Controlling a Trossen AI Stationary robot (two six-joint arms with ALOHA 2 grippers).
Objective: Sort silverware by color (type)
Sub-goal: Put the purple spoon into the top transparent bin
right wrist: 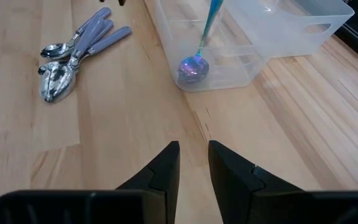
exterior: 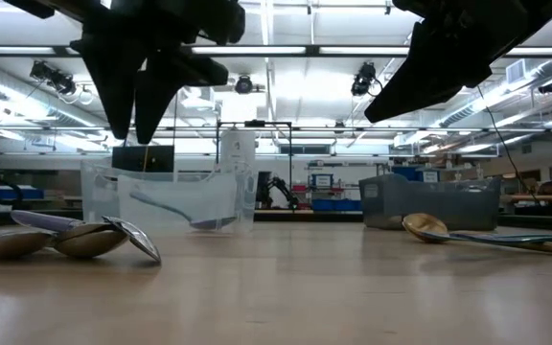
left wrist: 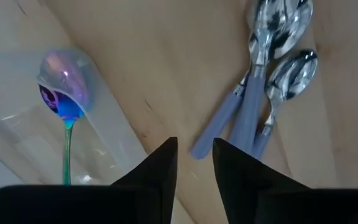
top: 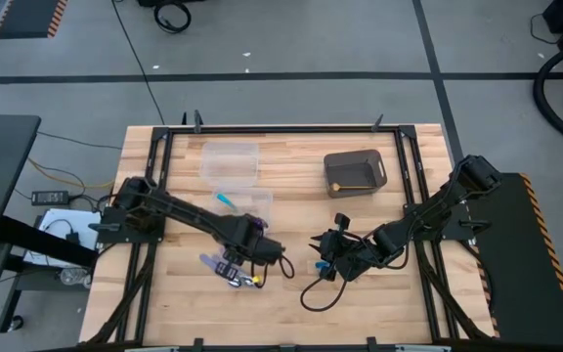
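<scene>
Three lavender-handled spoons with silver heads [left wrist: 272, 81] lie together on the table, also seen in the high view [top: 228, 269] and the right wrist view [right wrist: 73, 56]. A teal-handled spoon with an iridescent purple head [right wrist: 194, 65] rests head down inside a clear tub [top: 244, 202]. A gold spoon [top: 345, 186] lies in the dark grey bin [top: 355, 168]. My left gripper [left wrist: 194, 155] hovers part open and empty just above and beside the lavender spoons. My right gripper [right wrist: 193, 155] hovers part open and empty over bare wood to their right. Another spoon [exterior: 429, 228] lies on the table under the right arm.
A second clear tub [top: 230, 159] stands beyond the first, toward the far edge. A black frame [top: 281, 127] runs around the table. A dark cable [top: 316, 293] loops below the right gripper. Bare wood lies between the two grippers and along the near edge.
</scene>
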